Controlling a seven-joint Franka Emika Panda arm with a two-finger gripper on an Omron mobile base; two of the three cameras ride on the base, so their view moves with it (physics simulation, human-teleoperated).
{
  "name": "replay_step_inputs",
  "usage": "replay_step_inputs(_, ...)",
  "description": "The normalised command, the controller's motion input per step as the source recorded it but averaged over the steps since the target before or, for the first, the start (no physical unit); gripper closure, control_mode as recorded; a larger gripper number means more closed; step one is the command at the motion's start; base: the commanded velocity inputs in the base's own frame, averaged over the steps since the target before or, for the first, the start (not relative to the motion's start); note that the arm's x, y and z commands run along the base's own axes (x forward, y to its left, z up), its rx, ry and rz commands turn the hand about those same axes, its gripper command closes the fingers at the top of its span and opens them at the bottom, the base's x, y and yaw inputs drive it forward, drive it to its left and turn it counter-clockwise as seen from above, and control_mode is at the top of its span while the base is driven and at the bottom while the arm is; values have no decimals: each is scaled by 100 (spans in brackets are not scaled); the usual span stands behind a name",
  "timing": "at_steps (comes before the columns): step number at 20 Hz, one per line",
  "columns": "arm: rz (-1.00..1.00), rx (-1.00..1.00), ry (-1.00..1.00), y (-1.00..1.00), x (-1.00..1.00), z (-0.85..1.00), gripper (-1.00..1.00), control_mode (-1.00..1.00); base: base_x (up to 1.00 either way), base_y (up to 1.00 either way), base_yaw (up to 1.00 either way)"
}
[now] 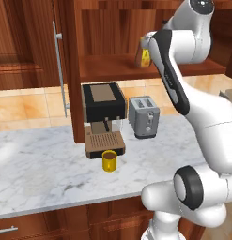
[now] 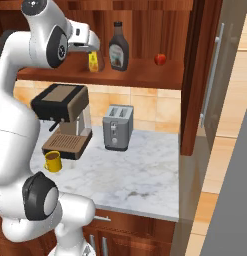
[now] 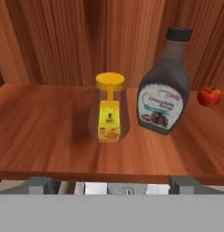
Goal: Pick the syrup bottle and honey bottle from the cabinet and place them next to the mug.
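Observation:
The honey bottle (image 3: 109,110), slim and amber with a yellow top, stands upright on the cabinet shelf (image 3: 41,127) straight ahead of my gripper (image 3: 112,185). Its fingertips (image 3: 41,183) stand wide apart at the shelf's front edge, open and empty, short of the bottle. Right beside it stands the dark syrup bottle (image 3: 164,86) with a black cap and whitish label. From the right base view the gripper (image 2: 94,46) hovers just in front of the honey bottle (image 2: 93,62), with the syrup bottle (image 2: 118,47) to its right. The yellow mug (image 1: 109,161) (image 2: 53,161) sits on the counter before the coffee machine.
A red apple (image 3: 209,96) lies on the shelf right of the syrup. Below stand a coffee machine (image 1: 104,117) and a silver toaster (image 1: 143,116) on the marble counter (image 1: 42,168). The cabinet's open door with its bar handle (image 1: 61,70) hangs to the left.

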Motion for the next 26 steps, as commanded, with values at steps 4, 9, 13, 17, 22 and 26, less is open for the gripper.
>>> replay_step_inputs(4, 0, 2, -13, 1, 48, 0, -100, -100, 0, 0, 0)
replay_step_inputs(9, 0, 4, -9, 0, 40, -9, -100, -100, 0, 0, 0)
replay_step_inputs(13, 0, 3, -2, 0, 18, -10, -100, -100, 0, 0, 0)
replay_step_inputs(17, 0, 0, 3, 0, 0, 0, -100, -100, 0, 0, 0)
replay_step_inputs(22, 0, 0, 0, 0, 9, 0, -100, -100, 0, 0, 0)
replay_step_inputs(26, 0, 0, 0, 0, 24, -4, -100, -100, 0, 0, 0)
